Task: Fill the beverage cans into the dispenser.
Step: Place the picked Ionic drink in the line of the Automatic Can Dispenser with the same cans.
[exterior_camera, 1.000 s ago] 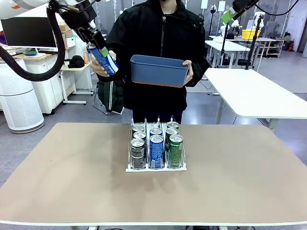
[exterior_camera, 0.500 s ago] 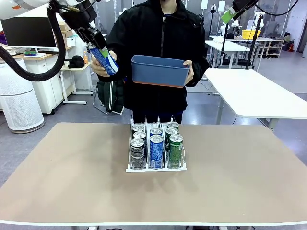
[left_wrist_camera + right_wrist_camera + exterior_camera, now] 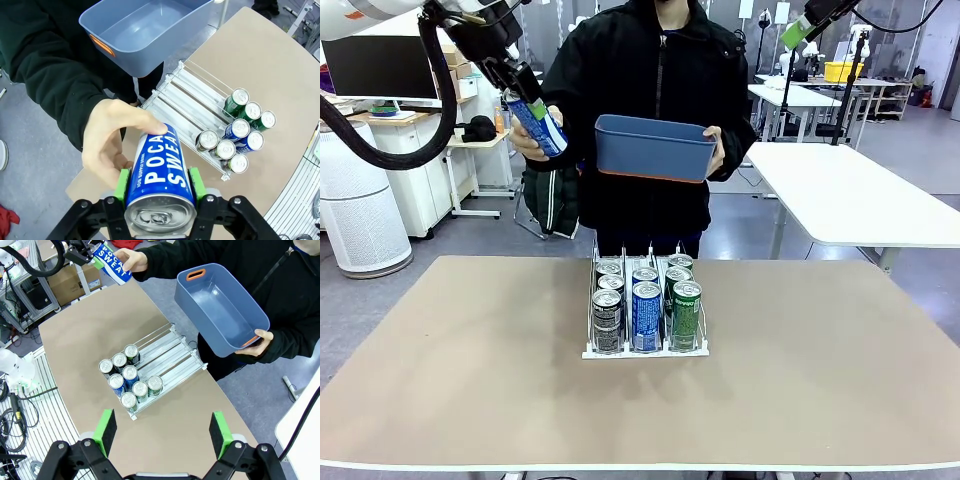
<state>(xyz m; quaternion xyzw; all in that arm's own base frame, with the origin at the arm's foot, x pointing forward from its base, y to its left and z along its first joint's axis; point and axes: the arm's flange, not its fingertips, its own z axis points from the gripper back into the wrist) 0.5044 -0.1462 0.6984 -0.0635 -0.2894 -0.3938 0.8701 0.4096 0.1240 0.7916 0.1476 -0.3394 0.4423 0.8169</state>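
Dispenser (image 3: 645, 345) mid-frame holds eight cans; my left gripper (image 3: 525, 100), upper left, clamps a ninth can (image 3: 537, 124); right gripper (image 3: 162, 436) gapes.

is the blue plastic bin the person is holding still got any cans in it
No, the blue rectangular plastic bin is bare inside, its smooth floor open to the right wrist view with no can lying in it.

Tan table (image 3: 460, 380), at its centre the white dispenser (image 3: 645, 350) stocked with eight beverage cans (image 3: 647, 314).
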